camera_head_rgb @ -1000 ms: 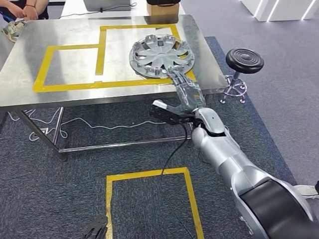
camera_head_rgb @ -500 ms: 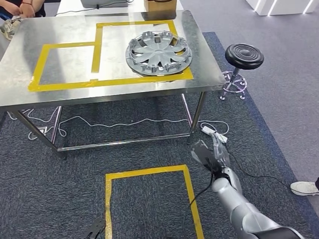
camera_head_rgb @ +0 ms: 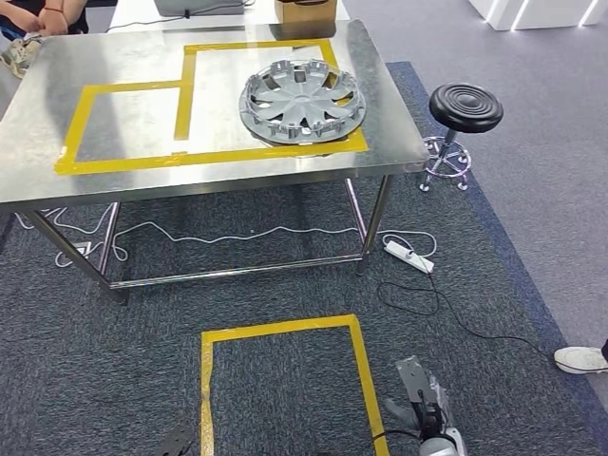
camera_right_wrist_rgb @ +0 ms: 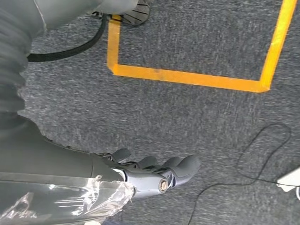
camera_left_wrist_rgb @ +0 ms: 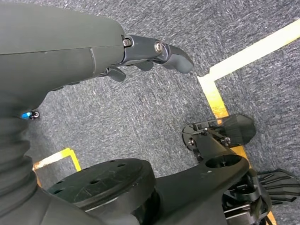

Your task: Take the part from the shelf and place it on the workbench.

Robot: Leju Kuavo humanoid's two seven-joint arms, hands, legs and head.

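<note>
The part, a silver hubcap [camera_head_rgb: 302, 101], lies flat on the steel workbench [camera_head_rgb: 43, 114], inside the right-hand yellow tape outline. My right hand [camera_head_rgb: 423, 399] hangs low over the carpet, far below the table and apart from the hubcap. In the right wrist view its fingers [camera_right_wrist_rgb: 155, 172] stretch out straight with nothing in them. My left hand [camera_head_rgb: 174, 443] peeks in at the bottom edge of the head view. In the left wrist view its fingers [camera_left_wrist_rgb: 155, 50] are extended over the carpet and hold nothing.
A black stool [camera_head_rgb: 466, 109] stands right of the table. A white power strip [camera_head_rgb: 408, 256] and cables lie on the carpet near the table leg. A yellow tape square [camera_head_rgb: 287, 331] marks the floor. A cardboard box [camera_head_rgb: 305, 11] sits behind the table. A person's shoe [camera_head_rgb: 579, 359] is at far right.
My right hand has left the hubcap at the table's edge and dropped down to my side. The hubcap stays on the workbench.
</note>
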